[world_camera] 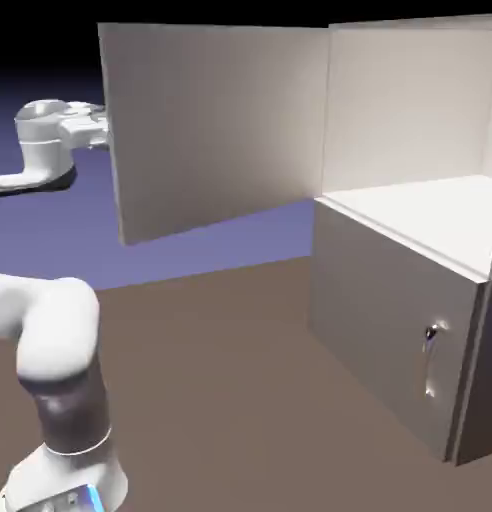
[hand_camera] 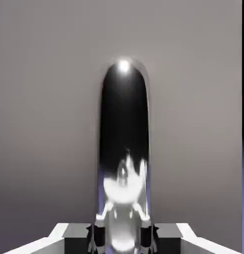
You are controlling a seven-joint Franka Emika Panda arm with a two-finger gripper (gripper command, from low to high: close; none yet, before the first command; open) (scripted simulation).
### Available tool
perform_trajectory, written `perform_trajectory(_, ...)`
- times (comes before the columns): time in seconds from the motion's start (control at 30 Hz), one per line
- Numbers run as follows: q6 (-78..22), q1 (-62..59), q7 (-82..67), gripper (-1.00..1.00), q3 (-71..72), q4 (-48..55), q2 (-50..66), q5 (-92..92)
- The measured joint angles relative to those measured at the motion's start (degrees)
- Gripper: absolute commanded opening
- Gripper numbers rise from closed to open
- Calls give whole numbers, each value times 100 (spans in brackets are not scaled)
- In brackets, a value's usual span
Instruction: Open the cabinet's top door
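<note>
Top door [world_camera: 215, 125] of the cabinet [world_camera: 485, 370] stands swung wide open, attached along 1 upright edge at the upper compartment [world_camera: 420, 205] and reaching out toward the exterior view's left. Its broad panel is upright, roughly square, with the inner face turned to the exterior view and the free edge farthest from the cabinet. On its outer face, seen in the hand view, the long chrome handle [hand_camera: 123, 114] has its long axis running from the upper part of the view down to the bottom edge, rounded at the upper end and brightly reflective

The gripper [hand_camera: 122, 238] is clamped on that handle, its 2 fingertips on opposite sides of the bar. In the exterior view, the hand is partly hidden behind the door's free edge

The upper compartment is open at the front, showing pale inner walls and a pale floor. Below it, the shorter grey lower panel [world_camera: 390, 310] is closed, so the contents behind it are hidden; its small chrome handle [world_camera: 428, 360] is upright, near the panel's right edge in the exterior view. The robot's base [world_camera: 65, 475] stands at the exterior view's lower left, on the brown surface [world_camera: 230, 400]
</note>
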Motion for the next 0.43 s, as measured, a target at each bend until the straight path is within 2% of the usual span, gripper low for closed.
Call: perform_trajectory(0.43,-1691,-2408,-678,-100,1224,2699,-289,428)
